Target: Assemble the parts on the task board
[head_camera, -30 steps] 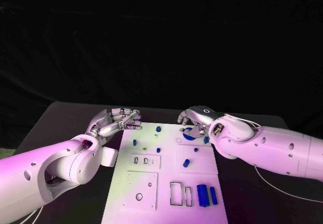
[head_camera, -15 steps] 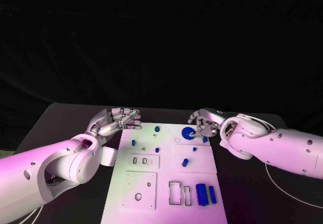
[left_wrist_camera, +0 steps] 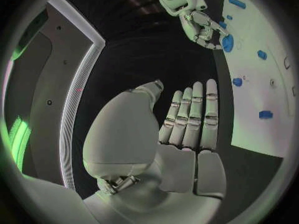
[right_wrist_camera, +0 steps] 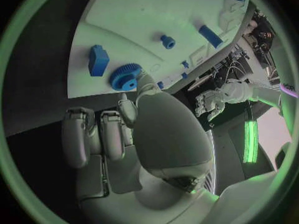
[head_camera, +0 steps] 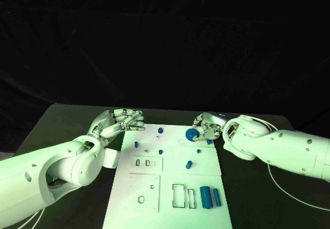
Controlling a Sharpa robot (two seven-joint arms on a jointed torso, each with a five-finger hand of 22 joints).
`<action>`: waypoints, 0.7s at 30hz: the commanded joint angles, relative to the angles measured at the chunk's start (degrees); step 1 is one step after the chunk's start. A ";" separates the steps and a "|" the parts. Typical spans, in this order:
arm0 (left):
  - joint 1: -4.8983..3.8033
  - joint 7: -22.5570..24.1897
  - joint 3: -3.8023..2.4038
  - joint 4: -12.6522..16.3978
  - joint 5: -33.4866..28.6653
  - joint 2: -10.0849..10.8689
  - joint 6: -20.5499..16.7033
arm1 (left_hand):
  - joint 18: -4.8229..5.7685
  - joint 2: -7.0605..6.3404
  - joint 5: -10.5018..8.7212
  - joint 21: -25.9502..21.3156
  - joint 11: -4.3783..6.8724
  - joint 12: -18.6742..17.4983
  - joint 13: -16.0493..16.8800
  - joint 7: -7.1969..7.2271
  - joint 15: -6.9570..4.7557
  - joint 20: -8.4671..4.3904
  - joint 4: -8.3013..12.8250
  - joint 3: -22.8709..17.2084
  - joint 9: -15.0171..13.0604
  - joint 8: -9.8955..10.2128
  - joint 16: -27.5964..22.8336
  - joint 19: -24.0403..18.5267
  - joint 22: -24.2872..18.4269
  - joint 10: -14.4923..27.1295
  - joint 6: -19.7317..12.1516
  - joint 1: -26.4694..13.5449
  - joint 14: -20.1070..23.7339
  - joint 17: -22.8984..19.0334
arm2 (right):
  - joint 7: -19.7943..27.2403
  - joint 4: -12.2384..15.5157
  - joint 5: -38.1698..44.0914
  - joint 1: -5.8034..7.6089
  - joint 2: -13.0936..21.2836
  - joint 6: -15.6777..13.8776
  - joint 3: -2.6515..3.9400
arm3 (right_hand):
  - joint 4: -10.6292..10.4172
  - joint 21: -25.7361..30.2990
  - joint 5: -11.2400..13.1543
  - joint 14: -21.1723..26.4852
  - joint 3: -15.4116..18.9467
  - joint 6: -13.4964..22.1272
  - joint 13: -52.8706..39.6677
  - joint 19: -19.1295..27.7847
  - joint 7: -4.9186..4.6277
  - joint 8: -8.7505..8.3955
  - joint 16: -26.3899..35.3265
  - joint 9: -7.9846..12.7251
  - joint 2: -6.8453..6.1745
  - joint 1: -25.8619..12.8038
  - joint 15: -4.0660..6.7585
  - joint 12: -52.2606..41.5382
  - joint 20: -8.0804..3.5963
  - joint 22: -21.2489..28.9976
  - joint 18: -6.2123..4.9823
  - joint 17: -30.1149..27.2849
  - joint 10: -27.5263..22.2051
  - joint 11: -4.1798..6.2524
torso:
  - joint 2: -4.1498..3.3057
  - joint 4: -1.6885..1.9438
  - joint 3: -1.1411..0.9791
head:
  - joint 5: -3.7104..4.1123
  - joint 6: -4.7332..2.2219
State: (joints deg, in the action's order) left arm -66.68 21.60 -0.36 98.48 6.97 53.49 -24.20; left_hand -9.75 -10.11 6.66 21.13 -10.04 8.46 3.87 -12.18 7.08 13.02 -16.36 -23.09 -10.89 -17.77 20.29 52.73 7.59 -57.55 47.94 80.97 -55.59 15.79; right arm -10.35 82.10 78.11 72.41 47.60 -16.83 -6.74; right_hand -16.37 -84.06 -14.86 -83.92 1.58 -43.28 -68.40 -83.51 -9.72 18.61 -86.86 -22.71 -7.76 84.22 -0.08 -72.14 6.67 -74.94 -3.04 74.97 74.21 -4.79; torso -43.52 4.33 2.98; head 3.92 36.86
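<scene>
since earlier, right hand (head_camera: 204, 128) settled, touching blue gear (head_camera: 191, 134); left hand (head_camera: 118, 123) empty, fingers loosely apart.

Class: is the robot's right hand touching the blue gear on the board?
Touching: in the right wrist view, a fingertip of the right hand lies against the blue gear.

One white task board (head_camera: 172, 191) on the tabletop (head_camera: 62, 124) — two robot hands, left (head_camera: 118, 122) and right (head_camera: 205, 129) — one blue gear (head_camera: 191, 134), and two long blue bars (head_camera: 205, 196) (head_camera: 217, 197) side by side.
</scene>
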 commanded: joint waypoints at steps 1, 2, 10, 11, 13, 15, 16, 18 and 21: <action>-0.06 0.27 -0.05 -0.02 -0.20 -0.17 1.13 | -0.69 0.02 -0.14 0.17 -0.01 -0.23 -0.02 -0.90 0.24 0.10 0.01 -0.06 -0.05 0.30 0.01 0.34 -0.05 0.30 -0.41 -0.39 0.04 0.10 | -0.55 -0.42 -0.10 -0.11 -0.40 2.00 0.00 | -0.10 -0.49 -0.39 -4.60 0.31 -0.46 -0.93 -1.50 0.07 0.25 -0.32 -0.09 0.70 0.15 -0.46 -0.87 -0.03 -8.03 1.12 7.65 0.69 0.01 | 0.05 -0.02 -0.03 | 0.02 0.09; -0.06 0.27 -0.05 -0.03 -0.20 -0.19 1.14 | -0.69 0.02 -0.14 0.17 -0.01 -0.23 -0.02 -0.90 0.24 0.10 0.01 -0.06 -0.05 0.30 0.01 0.34 -0.05 0.30 -0.41 -0.39 0.04 0.10 | -0.55 -0.55 -0.09 -0.12 -0.52 2.02 0.00 | -0.10 -0.61 -0.41 -4.63 0.30 -0.50 -1.16 -1.60 0.07 0.29 -0.39 -0.09 0.79 0.18 -0.46 -1.10 -0.03 -8.19 1.16 7.79 0.81 0.02 | 0.06 -0.04 -0.02 | 0.02 0.08; -0.06 0.20 -0.05 -0.11 -0.20 -0.25 1.21 | -0.70 0.03 -0.15 0.15 0.00 -0.32 0.00 -0.88 0.24 0.11 0.01 -0.07 -0.08 0.30 -0.01 0.31 -0.09 0.25 -0.41 -0.43 0.09 0.17 | -0.48 -1.33 -0.21 -0.26 -1.36 2.37 -0.03 | -0.14 -1.13 -0.55 -4.75 0.21 -0.90 -3.17 -2.05 0.11 0.55 -0.71 -0.08 1.45 0.13 -0.47 -2.95 -0.01 -8.88 1.33 8.46 2.06 0.03 | 0.07 0.01 -0.03 | -0.01 0.21; -0.06 0.17 -0.05 -0.12 -0.20 -0.25 1.21 | -0.70 0.03 -0.15 0.15 0.00 -0.32 0.00 -0.88 0.24 0.11 0.01 -0.07 -0.08 0.30 -0.01 0.31 -0.09 0.25 -0.41 -0.43 0.09 0.17 | -0.49 -1.40 -0.24 -0.28 -1.43 2.45 -0.04 | -0.15 -1.15 -0.57 -4.76 0.20 -0.96 -3.45 -2.07 0.12 0.58 -0.73 -0.08 1.52 0.11 -0.47 -3.20 0.00 -8.91 1.34 8.49 2.24 0.04 | 0.06 0.00 -0.01 | -0.07 0.25; -0.06 0.11 -0.05 -0.14 -0.20 -0.25 1.18 | -0.70 0.03 -0.15 0.15 0.00 -0.32 0.00 -0.88 0.24 0.11 0.01 -0.07 -0.08 0.30 -0.01 0.31 -0.09 0.25 -0.41 -0.43 0.09 0.17 | -0.51 -1.53 -0.28 -0.32 -1.51 2.70 -0.05 | -0.15 -1.30 -0.80 -4.81 0.13 -1.05 -4.32 -2.21 0.12 0.60 -0.86 -0.05 1.78 0.06 -0.47 -3.98 0.00 -9.13 1.39 8.79 2.83 0.04 | 0.06 0.02 -0.02 | -0.05 0.26; -0.06 0.05 -0.05 -0.17 -0.20 -0.25 1.18 | -0.70 0.03 -0.15 0.15 0.00 -0.32 0.00 -0.88 0.24 0.11 0.01 -0.07 -0.08 0.30 -0.01 0.31 -0.09 0.25 -0.41 -0.43 0.09 0.17 | -0.52 -1.69 -0.33 -0.34 -1.57 3.01 -0.06 | -0.15 -1.45 -1.43 -4.84 -0.01 -1.40 -5.21 -2.33 0.16 0.72 -0.96 -0.01 2.15 0.02 -0.47 -4.80 0.00 -9.34 1.44 8.97 3.38 0.07 | 0.07 0.01 -0.03 | -0.02 0.30; -0.06 0.02 -0.05 -0.18 -0.20 -0.26 1.19 | -0.70 0.03 -0.15 0.15 0.00 -0.32 0.00 -0.88 0.24 0.11 0.01 -0.07 -0.08 0.30 -0.01 0.31 -0.09 0.25 -0.41 -0.43 0.09 0.17 | -0.53 -1.77 -0.35 -0.35 -1.59 3.19 -0.06 | -0.16 -1.56 -1.72 -4.86 -0.11 -1.68 -5.79 -2.42 0.20 0.78 -1.01 0.02 2.38 -0.02 -0.45 -5.30 0.00 -9.49 1.47 9.08 3.77 0.10 | 0.08 0.00 -0.03 | -0.04 0.30; -0.06 -0.03 -0.05 -0.20 -0.20 -0.29 1.18 | -0.70 0.03 -0.15 0.15 0.00 -0.32 0.00 -0.88 0.24 0.11 0.01 -0.07 -0.08 0.30 -0.01 0.31 -0.09 0.25 -0.41 -0.43 0.09 0.17 | -0.59 -1.92 -0.39 -0.38 -1.62 3.73 -0.07 | -0.14 -1.71 -2.11 -4.90 -0.33 -2.14 -6.77 -2.55 0.27 0.87 -1.11 0.05 2.70 0.02 -0.42 -6.14 -0.02 -9.69 1.52 9.30 4.45 0.15 | 0.07 -0.01 -0.02 | -0.08 0.36; -0.05 -0.07 -0.05 -0.28 -0.20 -0.35 1.14 | -0.70 0.04 -0.15 0.15 -0.01 -0.39 0.01 -0.89 0.25 0.12 0.01 -0.07 -0.09 0.31 -0.01 0.30 -0.11 0.25 -0.44 -0.46 0.11 0.22 | -0.67 -1.97 -0.42 -0.44 -1.64 4.38 -0.08 | -0.14 -2.20 -3.58 -5.04 -1.01 -3.61 -8.53 -2.98 0.52 1.15 -1.41 0.08 3.28 -0.06 -0.27 -7.64 -0.13 -10.36 1.69 10.03 5.58 0.37 | 0.04 -0.03 -0.02 | -0.20 0.40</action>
State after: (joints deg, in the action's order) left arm -66.68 21.40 -0.36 98.15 6.92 53.31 -24.03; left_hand -9.74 -10.11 6.66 21.12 -10.04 8.47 3.87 -12.18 7.08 13.02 -16.36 -23.09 -10.89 -17.77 20.29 52.73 7.54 -57.55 47.94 80.97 -55.59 15.96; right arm -10.47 80.25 77.74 72.32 46.00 -15.45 -6.56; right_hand -16.50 -85.97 -18.21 -83.92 0.74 -46.59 -75.04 -83.70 -9.15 19.60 -87.89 -22.67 -4.88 84.23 -0.09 -79.59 6.46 -74.93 -2.16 74.95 79.42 -4.36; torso -43.45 4.32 2.96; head 3.80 37.21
